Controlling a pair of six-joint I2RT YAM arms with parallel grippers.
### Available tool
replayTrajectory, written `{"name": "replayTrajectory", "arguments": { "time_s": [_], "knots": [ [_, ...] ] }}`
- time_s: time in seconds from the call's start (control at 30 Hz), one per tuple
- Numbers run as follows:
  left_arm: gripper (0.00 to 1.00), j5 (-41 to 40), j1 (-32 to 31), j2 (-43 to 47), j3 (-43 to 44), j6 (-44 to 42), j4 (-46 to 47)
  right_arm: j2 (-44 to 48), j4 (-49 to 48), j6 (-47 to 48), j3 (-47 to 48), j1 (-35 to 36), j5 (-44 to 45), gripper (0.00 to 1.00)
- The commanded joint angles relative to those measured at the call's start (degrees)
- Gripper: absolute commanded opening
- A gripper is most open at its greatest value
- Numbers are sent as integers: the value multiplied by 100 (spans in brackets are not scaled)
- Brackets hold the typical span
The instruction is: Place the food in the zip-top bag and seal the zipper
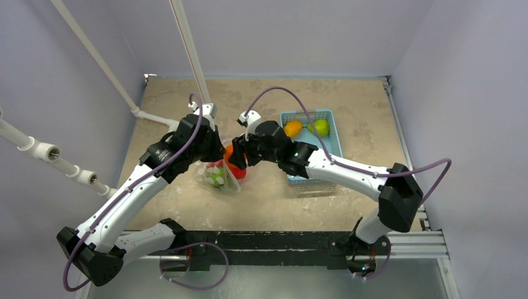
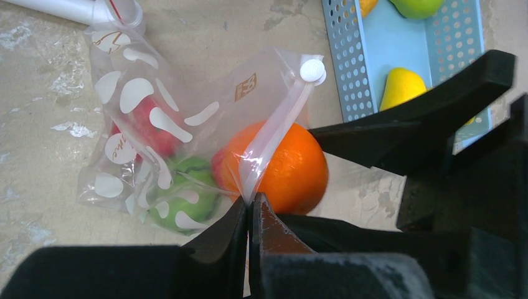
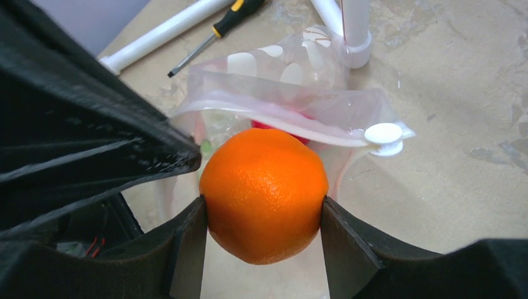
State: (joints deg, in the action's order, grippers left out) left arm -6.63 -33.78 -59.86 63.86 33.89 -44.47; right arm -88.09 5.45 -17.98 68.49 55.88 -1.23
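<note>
Left gripper (image 2: 252,205): is being clenched on the near end of the zipper (image 2: 274,134), with the two fingers pressed together and the strip pinched between them.
Right gripper (image 3: 261,212): is being used to grasp the orange (image 3: 263,193), one finger being pressed against each side of it.
Orange: is being held at the open mouth of the bag (image 2: 143,112), and part of it is being overlapped by the zipper in the left wrist view.
Bag: is being rested on the table (image 1: 261,193), between the two arms and left of the basket (image 1: 330,140), with its mouth being held open.
Zipper: is being held unsealed, with its white round slider (image 2: 312,70) sitting at the far end.
Fruit in the bag: a red fruit (image 2: 149,131) and a green fruit (image 2: 187,205) are being seen through the dotted plastic.
Basket: a yellow fruit (image 2: 398,87), a green fruit (image 1: 320,126) and an orange-coloured fruit (image 1: 292,128) are being held in it.
Behind the bag: a screwdriver (image 3: 218,28) is being seen beside a white pipe (image 3: 155,37).
</note>
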Motion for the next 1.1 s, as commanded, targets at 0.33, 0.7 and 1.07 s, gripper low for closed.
{"name": "replayTrajectory", "arguments": {
  "time_s": [0.33,0.7,1.07],
  "knots": [
    [0,210,-6,141,115,123,87,-785,-1072,-653,420,26,830,52],
    [0,100,-6,185,46,193,95,-380,-1081,-801,278,29,1019,93],
    [0,8,-6,109,24,235,166,575,-603,-884,21,31,1084,92]
  ]
}}
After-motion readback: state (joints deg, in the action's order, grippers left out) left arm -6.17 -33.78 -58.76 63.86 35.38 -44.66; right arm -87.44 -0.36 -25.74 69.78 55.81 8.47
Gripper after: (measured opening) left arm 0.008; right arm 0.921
